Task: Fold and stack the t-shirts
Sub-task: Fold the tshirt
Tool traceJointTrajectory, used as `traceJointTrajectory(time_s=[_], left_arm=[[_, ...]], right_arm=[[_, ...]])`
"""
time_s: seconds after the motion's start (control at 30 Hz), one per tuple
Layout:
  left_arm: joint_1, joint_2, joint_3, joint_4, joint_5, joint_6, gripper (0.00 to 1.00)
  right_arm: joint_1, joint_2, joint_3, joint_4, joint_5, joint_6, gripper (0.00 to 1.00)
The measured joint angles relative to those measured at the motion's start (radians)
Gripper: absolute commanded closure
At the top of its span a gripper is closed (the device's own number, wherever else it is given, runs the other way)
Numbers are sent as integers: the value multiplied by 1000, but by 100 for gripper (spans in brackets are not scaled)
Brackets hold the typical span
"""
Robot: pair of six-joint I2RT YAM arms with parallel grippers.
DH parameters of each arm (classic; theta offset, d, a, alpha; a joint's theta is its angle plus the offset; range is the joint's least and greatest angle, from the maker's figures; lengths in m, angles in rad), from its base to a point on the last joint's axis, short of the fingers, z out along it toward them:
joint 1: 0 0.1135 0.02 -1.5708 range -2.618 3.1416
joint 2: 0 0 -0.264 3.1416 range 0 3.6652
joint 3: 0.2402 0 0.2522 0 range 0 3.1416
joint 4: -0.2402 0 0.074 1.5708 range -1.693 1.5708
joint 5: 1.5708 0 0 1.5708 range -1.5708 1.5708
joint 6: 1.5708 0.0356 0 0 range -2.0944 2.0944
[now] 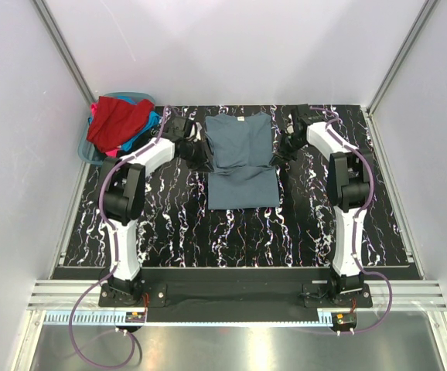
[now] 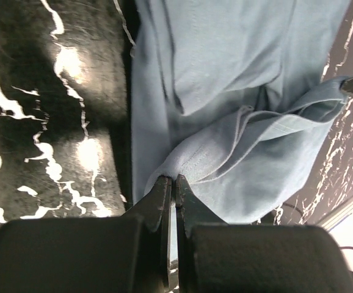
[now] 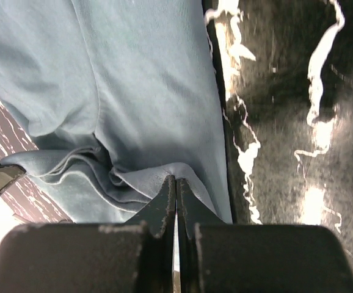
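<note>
A slate grey-blue t-shirt (image 1: 240, 158) lies on the black marbled table at the back middle, its lower part folded up over itself. My left gripper (image 1: 201, 152) is shut on the shirt's left edge, pinching a raised fold of cloth (image 2: 192, 160) at its fingertips (image 2: 174, 180). My right gripper (image 1: 279, 151) is shut on the shirt's right edge, pinching a fold (image 3: 158, 174) in the same way. Red (image 1: 117, 122), bright blue (image 1: 151, 122) and pink (image 1: 94, 109) tees are heaped in the basket at the back left.
A teal-blue plastic basket (image 1: 88, 151) stands at the table's back left corner against the left wall. White walls close the back and both sides. The black marbled mat (image 1: 231, 239) reaches forward to the arm bases and a metal rail.
</note>
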Motion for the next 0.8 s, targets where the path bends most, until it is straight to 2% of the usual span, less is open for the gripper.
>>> traceJointTrajectory(time_s=[0.8], left_arm=[[9,22,60,0,0,5,100]], right_arm=[[-5,26,101,-49,8,-19,100]])
